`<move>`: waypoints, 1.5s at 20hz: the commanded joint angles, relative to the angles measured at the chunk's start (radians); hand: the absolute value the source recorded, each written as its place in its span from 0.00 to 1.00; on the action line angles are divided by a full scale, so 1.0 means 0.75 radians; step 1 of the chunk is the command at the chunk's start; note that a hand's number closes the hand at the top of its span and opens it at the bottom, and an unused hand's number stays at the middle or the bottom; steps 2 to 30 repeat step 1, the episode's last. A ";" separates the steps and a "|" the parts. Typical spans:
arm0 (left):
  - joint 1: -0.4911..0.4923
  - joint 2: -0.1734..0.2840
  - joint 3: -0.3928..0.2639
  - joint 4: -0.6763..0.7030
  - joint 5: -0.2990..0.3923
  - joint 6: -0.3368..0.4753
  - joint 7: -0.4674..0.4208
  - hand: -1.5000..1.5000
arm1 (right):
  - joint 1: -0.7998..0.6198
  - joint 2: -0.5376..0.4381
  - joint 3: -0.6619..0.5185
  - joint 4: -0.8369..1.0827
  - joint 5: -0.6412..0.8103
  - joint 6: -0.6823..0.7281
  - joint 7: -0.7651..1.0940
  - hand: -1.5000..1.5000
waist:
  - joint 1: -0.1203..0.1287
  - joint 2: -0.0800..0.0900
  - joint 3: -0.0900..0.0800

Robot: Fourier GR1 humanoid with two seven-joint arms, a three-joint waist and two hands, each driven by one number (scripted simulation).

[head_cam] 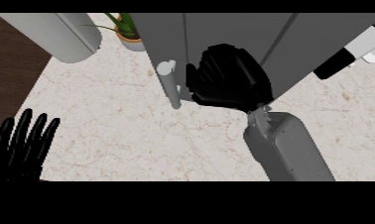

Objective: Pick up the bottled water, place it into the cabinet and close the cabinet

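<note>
My right hand (228, 77) is curled closed beside the grey cabinet (219, 29) door's handle; my left hand (26, 143) rests open at the counter's (110, 119) left edge.

The counter (132, 134) is seen in pale cream, marbled with faint pinkish-brown veins. The cabinet (219, 29) is shown in flat mid grey, with a lighter grey handle (173, 89). Both hands, right (227, 79) and left (26, 143), are black; the forearm (289, 148) is grey. A plant (126, 24) is seen with green leaves in an orange-tan pot. A dark brown floor (18, 64) lies at left.
</note>
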 commanded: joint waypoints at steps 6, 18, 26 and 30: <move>0.004 0.028 0.055 0.019 0.046 -0.050 0.007 0.00 | -0.352 0.012 -0.059 0.328 -0.083 -0.100 -0.046 1.00 | -0.006 -0.005 -0.006; 0.004 0.028 0.055 0.019 0.046 -0.050 0.007 0.00 | -0.352 0.012 -0.059 0.328 -0.083 -0.100 -0.046 1.00 | -0.006 -0.005 -0.006; 0.004 0.028 0.055 0.019 0.046 -0.050 0.007 0.00 | -0.352 0.012 -0.059 0.328 -0.083 -0.100 -0.046 1.00 | -0.006 -0.005 -0.006; 0.004 0.028 0.055 0.019 0.046 -0.050 0.007 0.00 | -0.352 0.012 -0.059 0.328 -0.083 -0.100 -0.046 1.00 | -0.006 -0.005 -0.006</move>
